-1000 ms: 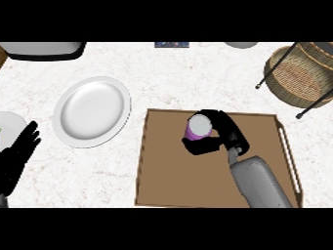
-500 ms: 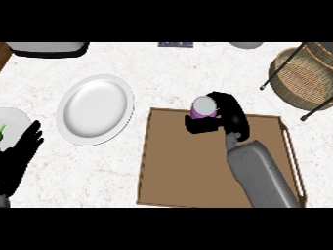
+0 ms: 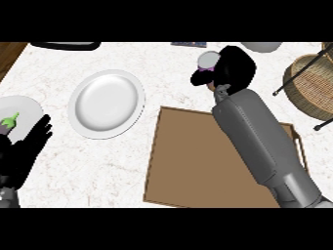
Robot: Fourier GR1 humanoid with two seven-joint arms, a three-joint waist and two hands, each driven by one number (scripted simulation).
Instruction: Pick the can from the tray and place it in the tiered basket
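The can is off the tray, showing past the tray's far edge above the tabletop. The right robot hand is curled around it, so only its top and a purple band show. This looks like the carry step: the pick is done, the placing is not. Next, the can has to travel right to the tiered basket, well apart, and clear its rim and dark frame. The left robot hand rests open at lower left.
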